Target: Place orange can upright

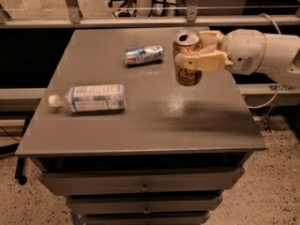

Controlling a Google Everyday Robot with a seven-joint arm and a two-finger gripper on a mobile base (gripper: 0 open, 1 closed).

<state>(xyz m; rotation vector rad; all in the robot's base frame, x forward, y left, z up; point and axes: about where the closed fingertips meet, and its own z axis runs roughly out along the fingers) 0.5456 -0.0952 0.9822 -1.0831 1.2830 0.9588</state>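
Note:
The orange can (188, 75) is upright, its silver top with pull tab facing up, over the right part of the grey table (140, 121). My gripper (197, 50) reaches in from the right on a white arm and is shut on the can, one tan finger (199, 61) across its front and the other behind it. The can's base is well above the tabletop, not touching it.
A silver-and-blue can (144, 54) lies on its side at the back middle. A clear plastic bottle with a white cap (89, 98) lies on its side at the left. Drawers sit below the table's front edge. A railing runs behind the table.

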